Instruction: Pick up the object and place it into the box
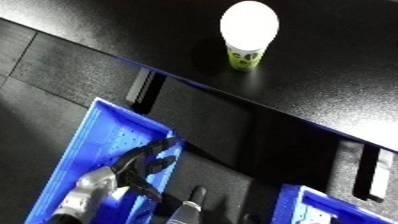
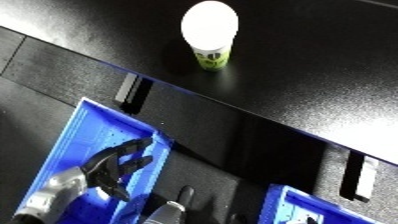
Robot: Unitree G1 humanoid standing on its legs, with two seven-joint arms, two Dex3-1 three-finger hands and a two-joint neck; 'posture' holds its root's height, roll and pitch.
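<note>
A cup (image 1: pixel 248 31) with a white top and a green label stands on the black table (image 1: pixel 338 70), far from both hands. The blue bin (image 1: pixel 82 150) sits on the floor at the lower left, below the table's edge. My left hand (image 1: pixel 140 162) hangs over the bin's inside, its fingers spread and relaxed, with nothing in it. Only a dark tip and a bit of silver of my foot show at the bottom edge, beside the bin's right wall.
A second blue bin (image 1: pixel 313 207) shows at the lower right corner. The table's glossy front edge (image 1: pixel 258 107) runs diagonally between the bins and the cup. Dark floor lies at the left.
</note>
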